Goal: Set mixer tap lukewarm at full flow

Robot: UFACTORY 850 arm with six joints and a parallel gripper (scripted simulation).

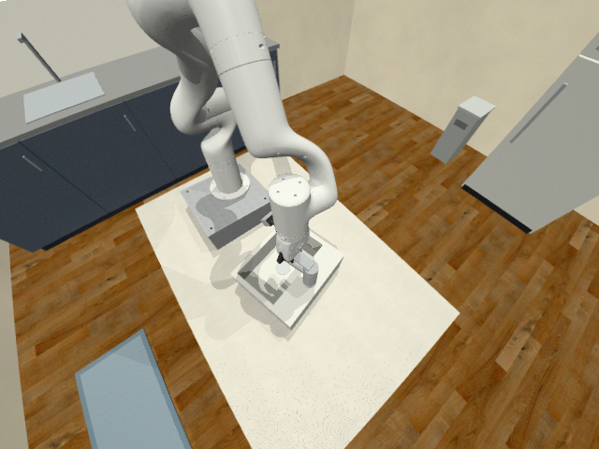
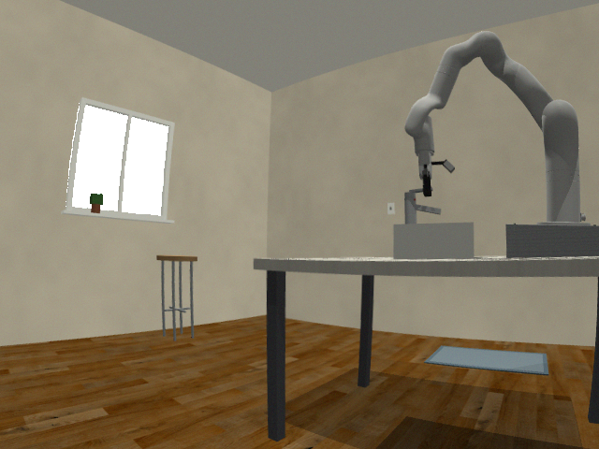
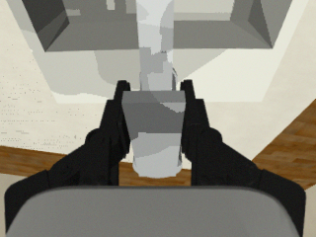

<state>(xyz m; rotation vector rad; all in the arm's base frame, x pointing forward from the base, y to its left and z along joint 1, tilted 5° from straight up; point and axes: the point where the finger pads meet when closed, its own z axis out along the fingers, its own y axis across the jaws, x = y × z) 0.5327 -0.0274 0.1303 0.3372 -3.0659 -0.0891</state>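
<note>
End effector (image 3: 154, 106) on lever (image 3: 154, 118) (unlabelled)

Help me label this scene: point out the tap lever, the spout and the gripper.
lever (image 3: 154, 111), wrist view, flat grey end between the fingers
spout (image 2: 430, 210), exterior view, middle of the tube
gripper (image 3: 153, 89), wrist view, midway between its fingertips, shut on the lever

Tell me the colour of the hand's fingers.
Black fingers, clearest in the wrist view, closed on the grey lever.

I see beige walls, wood plank floor (image 2: 145, 386). Bright two-pane window (image 2: 121, 162), potted plant (image 2: 95, 203) on sill. Wooden stool (image 2: 177, 257) by wall. Navy cabinets (image 1: 72, 164), grey worktop. Blue mat (image 1: 125, 396) on floor.
</note>
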